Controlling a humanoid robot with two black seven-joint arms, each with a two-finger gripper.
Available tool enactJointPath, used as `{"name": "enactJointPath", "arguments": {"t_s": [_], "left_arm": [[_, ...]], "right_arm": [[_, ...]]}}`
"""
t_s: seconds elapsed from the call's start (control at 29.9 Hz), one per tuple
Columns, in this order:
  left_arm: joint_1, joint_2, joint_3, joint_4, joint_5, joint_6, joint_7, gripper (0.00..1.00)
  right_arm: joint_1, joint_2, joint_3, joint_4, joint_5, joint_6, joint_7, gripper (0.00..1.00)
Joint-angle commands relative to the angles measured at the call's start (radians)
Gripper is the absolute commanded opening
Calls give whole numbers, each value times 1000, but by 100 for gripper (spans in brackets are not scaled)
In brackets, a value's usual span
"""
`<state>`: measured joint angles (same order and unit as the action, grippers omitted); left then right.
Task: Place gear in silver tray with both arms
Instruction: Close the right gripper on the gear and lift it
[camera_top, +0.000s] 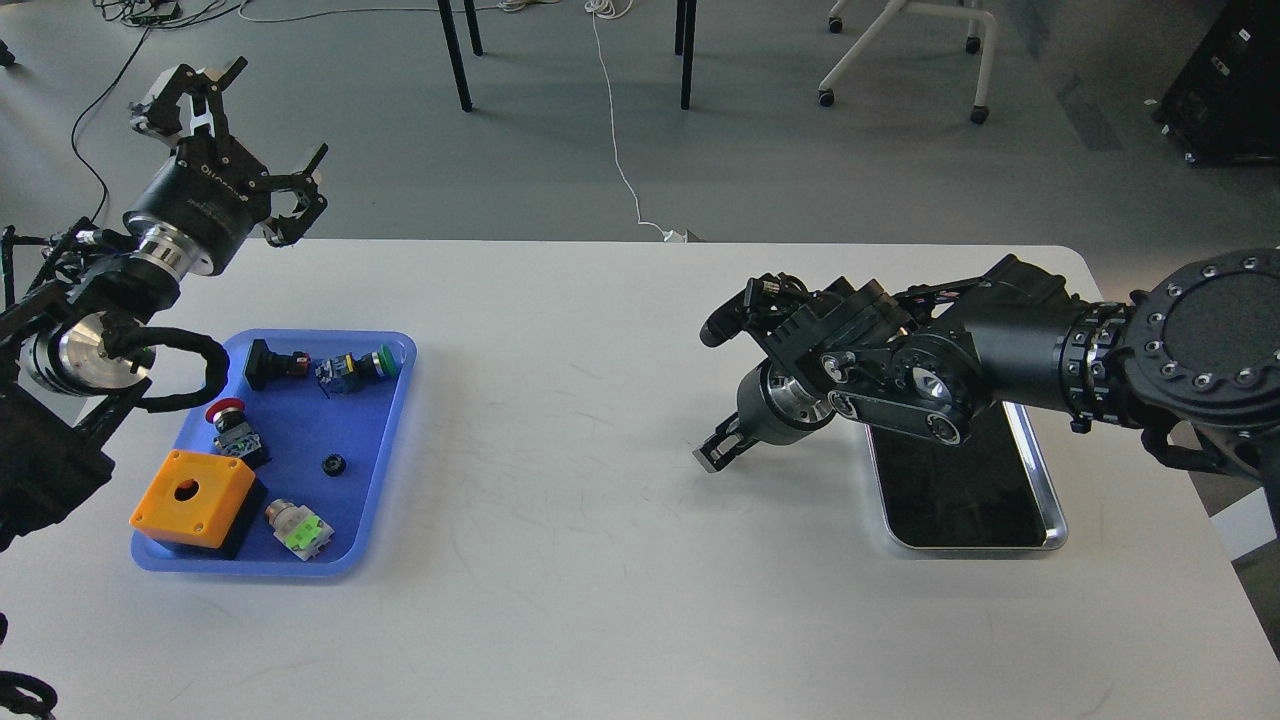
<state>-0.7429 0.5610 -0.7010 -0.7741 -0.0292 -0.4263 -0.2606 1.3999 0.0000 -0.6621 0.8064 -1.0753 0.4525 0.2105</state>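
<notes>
While the silver tray (1040, 500) sits on the table's (600, 450) right side, partly under the right arm, right gripper (718, 447) jaws unreadable just left of it; left gripper (245, 130) jaws apart, far left, raised.

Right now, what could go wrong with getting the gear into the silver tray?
1. The small black gear lies among bulky switches in the blue tray; a grasp could bump them.
2. The right arm hangs over the silver tray, so it may block the drop.
3. The left tool, open, is raised far from the gear; a long descent invites misalignment.
</notes>
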Motion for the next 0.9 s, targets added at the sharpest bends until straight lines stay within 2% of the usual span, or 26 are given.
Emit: {"name": "enactJointPath", "arguments": {"t_s": [0.0, 0.13, 0.3, 0.47, 0.7, 0.87], "left_arm": [[0, 10, 0, -2, 0, 3, 0, 98], [0, 13, 1, -2, 0, 4, 0, 98], [0, 13, 1, -2, 0, 9, 1, 98], [0, 13, 1, -2, 0, 9, 1, 98], [0, 14, 1, -2, 2, 9, 0, 98], [0, 19, 1, -1, 0, 8, 0, 98]], "right_arm": [[-12, 0, 16, -3, 0, -5, 0, 45], [-13, 0, 18, -27, 0, -11, 0, 43], [-15, 0, 18, -27, 0, -11, -3, 33], [-15, 0, 18, -26, 0, -11, -3, 32], [-18, 0, 16, -23, 0, -9, -2, 24], [10, 0, 36, -27, 0, -11, -2, 23]]}}
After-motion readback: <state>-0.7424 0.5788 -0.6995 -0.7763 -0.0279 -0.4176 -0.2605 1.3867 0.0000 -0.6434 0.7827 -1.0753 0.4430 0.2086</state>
